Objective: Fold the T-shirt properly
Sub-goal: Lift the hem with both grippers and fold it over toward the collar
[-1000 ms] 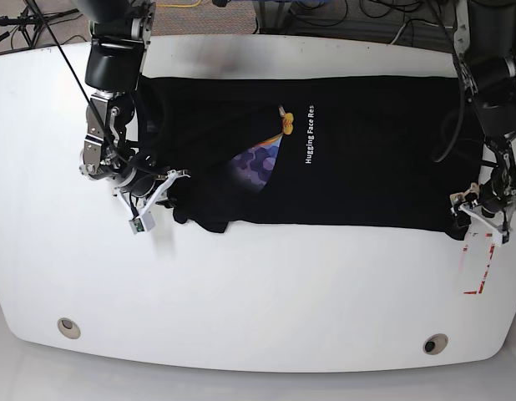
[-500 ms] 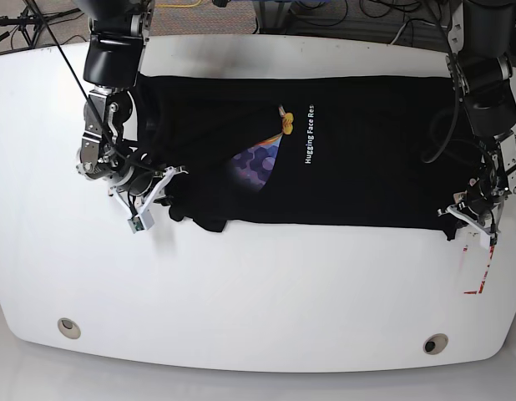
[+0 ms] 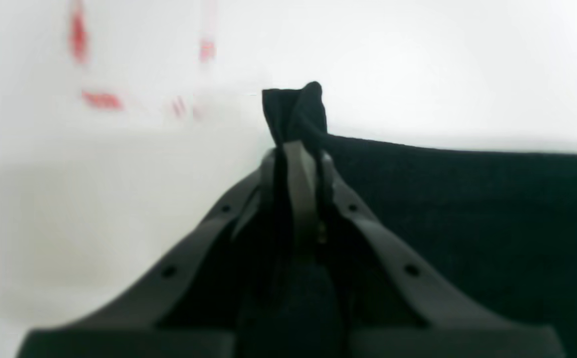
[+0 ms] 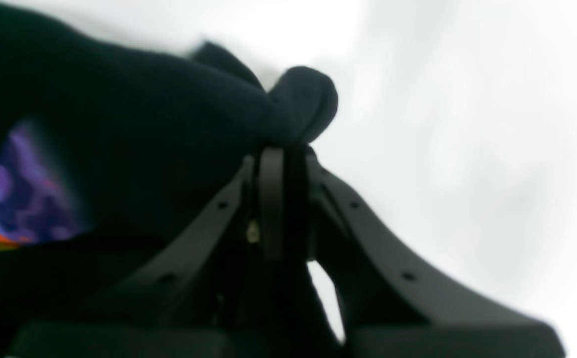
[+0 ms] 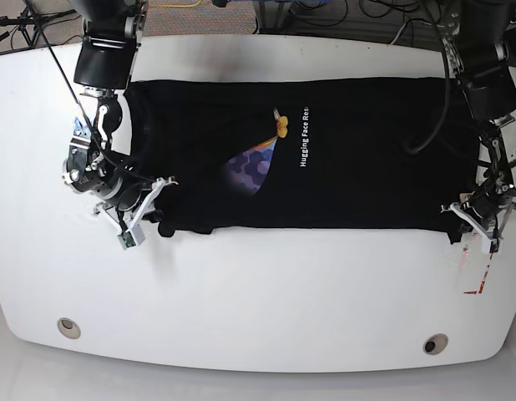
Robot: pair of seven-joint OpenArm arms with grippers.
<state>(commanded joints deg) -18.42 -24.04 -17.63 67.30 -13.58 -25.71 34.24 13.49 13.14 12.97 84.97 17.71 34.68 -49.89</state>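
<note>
The shirt lies across the tabletop, soft, light and easily creased. Both tools, left and right, are clamped on its near corners, 2 good holds for keeping the edge taut.

The two robot arms are black and silvery white (with lots of little round screws), and dark cables too

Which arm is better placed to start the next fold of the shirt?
Probably neither alone: left gripper and right gripper each pinch a near corner of the shirt, at opposite ends. A fold away from the near edge would likely need both lifting together.
</note>
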